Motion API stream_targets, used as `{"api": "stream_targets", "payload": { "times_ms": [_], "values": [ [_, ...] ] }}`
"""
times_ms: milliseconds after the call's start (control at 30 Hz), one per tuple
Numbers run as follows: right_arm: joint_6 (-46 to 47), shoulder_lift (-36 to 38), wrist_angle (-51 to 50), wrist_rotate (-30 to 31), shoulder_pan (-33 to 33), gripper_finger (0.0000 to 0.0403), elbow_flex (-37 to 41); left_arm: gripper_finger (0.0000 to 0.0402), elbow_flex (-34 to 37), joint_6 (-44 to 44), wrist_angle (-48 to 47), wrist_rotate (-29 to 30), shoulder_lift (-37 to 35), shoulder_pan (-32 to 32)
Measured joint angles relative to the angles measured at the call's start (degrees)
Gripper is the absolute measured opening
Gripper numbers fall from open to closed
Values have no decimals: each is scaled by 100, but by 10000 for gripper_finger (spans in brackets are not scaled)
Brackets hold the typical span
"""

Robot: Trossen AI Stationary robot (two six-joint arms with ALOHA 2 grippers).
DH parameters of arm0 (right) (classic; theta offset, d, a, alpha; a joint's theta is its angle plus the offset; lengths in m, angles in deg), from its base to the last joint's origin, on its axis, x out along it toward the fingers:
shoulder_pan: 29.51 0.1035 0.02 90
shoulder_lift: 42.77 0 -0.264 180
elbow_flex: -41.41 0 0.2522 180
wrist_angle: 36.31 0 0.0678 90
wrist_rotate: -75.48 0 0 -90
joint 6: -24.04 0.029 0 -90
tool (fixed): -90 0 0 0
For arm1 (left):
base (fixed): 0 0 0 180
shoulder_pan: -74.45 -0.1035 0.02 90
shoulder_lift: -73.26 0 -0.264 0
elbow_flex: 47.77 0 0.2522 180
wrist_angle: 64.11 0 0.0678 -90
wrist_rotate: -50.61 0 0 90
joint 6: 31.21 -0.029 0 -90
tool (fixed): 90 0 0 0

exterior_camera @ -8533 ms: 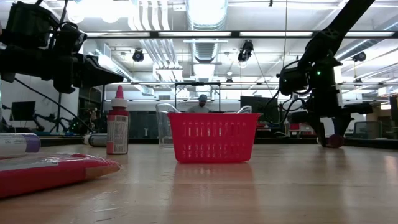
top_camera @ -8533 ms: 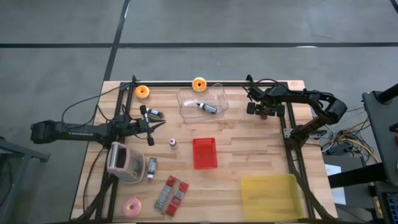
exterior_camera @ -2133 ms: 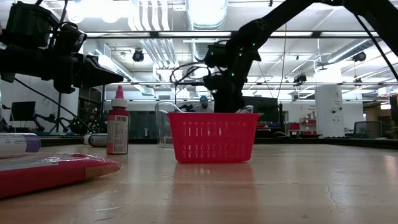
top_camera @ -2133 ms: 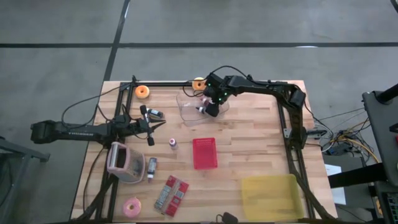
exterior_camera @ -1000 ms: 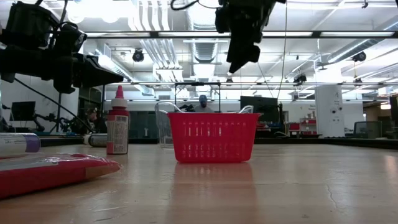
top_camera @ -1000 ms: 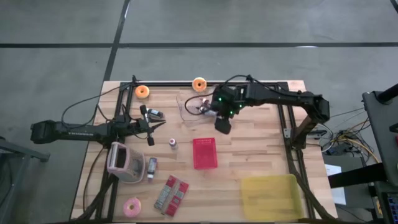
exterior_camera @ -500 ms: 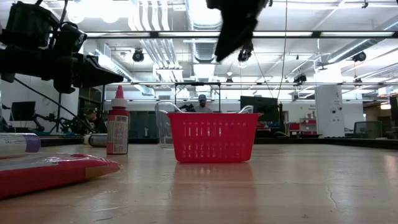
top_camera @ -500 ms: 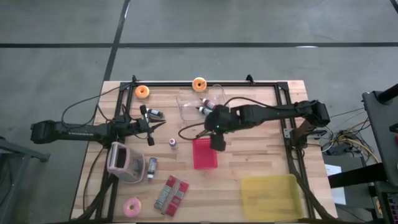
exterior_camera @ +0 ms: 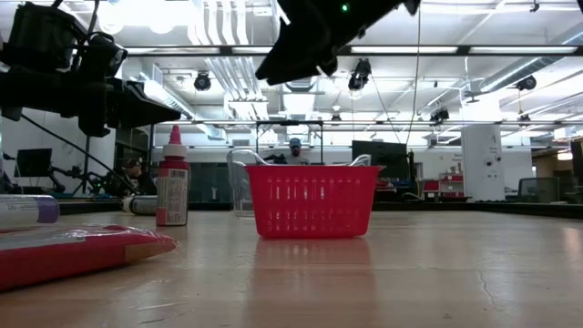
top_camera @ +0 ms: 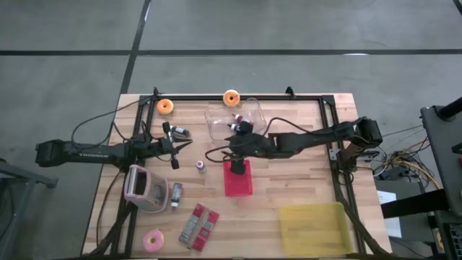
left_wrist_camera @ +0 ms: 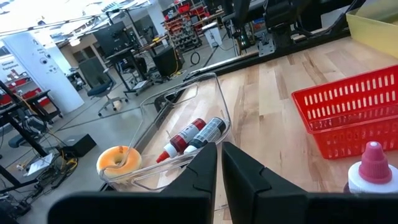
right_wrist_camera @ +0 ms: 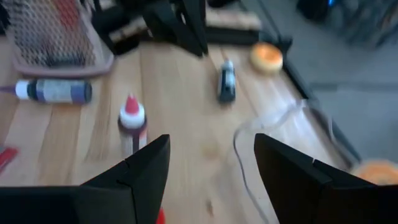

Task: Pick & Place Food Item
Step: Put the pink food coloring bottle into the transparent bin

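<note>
From above, the right gripper [top_camera: 237, 163] hangs over the far rim of the small red plastic mesh basket [top_camera: 239, 180] at the middle of the wooden table [top_camera: 303, 180], while the left gripper [top_camera: 175, 148] waits well apart over the table's left side. The right wrist view shows what the overhead one cannot: its two dark fingers [right_wrist_camera: 144, 167] spread wide with nothing between them. The left wrist view shows its own fingers [left_wrist_camera: 205, 165] nearly closed and empty, and beyond them the clear plastic tub [left_wrist_camera: 219, 107] holding two small bottles, one with a red cap [left_wrist_camera: 189, 137], with an orange-glazed doughnut [left_wrist_camera: 117, 160] just outside its wall.
</note>
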Motion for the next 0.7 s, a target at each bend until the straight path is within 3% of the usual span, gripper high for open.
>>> {"api": "stream_targets", "payload": {
  "times_ms": [333, 700],
  "values": [
    [-547, -15, 2886, -465, -8, 228, 1223, 28, -2, 1, 1, 0, -1, 0],
    [-634, -493, 3870, -654, 8, 228, 1446, 28, -1, 1, 1, -1, 0, 1]
  ]
}}
